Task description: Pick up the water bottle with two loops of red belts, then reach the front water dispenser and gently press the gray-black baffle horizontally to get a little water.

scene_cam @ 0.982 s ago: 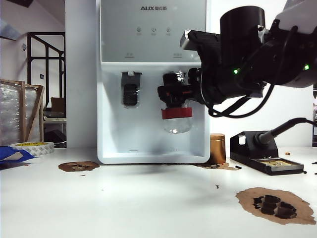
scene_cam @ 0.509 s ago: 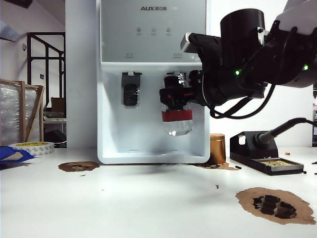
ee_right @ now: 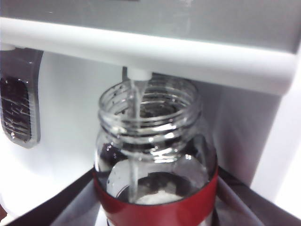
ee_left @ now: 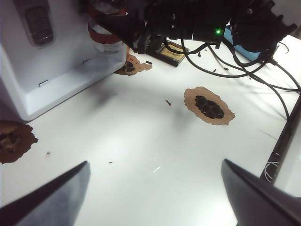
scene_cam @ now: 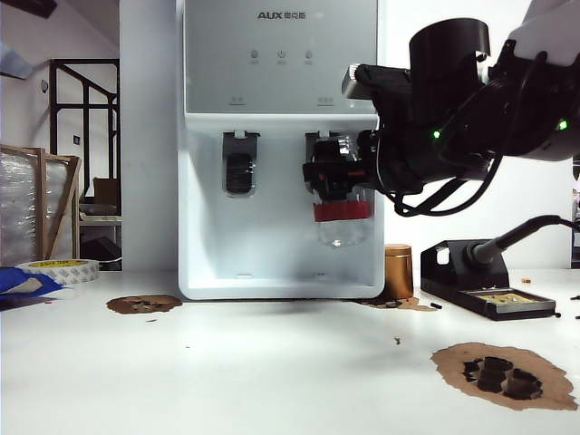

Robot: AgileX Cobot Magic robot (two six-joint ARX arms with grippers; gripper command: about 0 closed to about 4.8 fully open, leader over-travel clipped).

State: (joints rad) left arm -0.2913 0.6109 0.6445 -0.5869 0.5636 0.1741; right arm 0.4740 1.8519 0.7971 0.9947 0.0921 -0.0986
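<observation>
Tape roll (scene_cam: 60,269): at the far left table edge, well apart from the work.
Left gripper (ee_left: 155,195): hovering over bare table, jaws spread wide, nothing between them, well short of the dispenser.
Water dispenser (scene_cam: 280,82): tall white body, grey "AUX" upper panel, recessed bay holding two dark taps.
Left tap (scene_cam: 239,170): straighter dark lever under a grey clip, untouched, nothing beneath it.
Gray-black baffle (scene_cam: 328,156): right-hand tap, mostly hidden behind bottle and fingers; contact looks likely but cannot be confirmed.
Water bottle (ee_right: 155,155): small clear glass jar, upright, wide threaded mouth directly under the white spout (ee_right: 136,74), inside the bay on the right.
Bottle contents: thin stream falling from the spout into the mouth; a shallow pool seems to sit at the bottom, level hard to judge.
Red belt (ee_right: 155,207): dark-red band around the body, just where the pinch sits.
Handling: rigid, fragile and slick glass, light though gaining weight as water enters; banded midsection judged the safest hold, since bare glass would slip; pressure on the lever best kept gentle and level.
Right gripper (scene_cam: 340,195): reaching in from the right, pinching the bottle at the banded midsection, fingers (ee_right: 75,200) hugging both sides.
Brass cylinder (scene_cam: 398,270): on the table just right of the dispenser base.
Soldering station (scene_cam: 485,281): further right, clear of the arm.
</observation>
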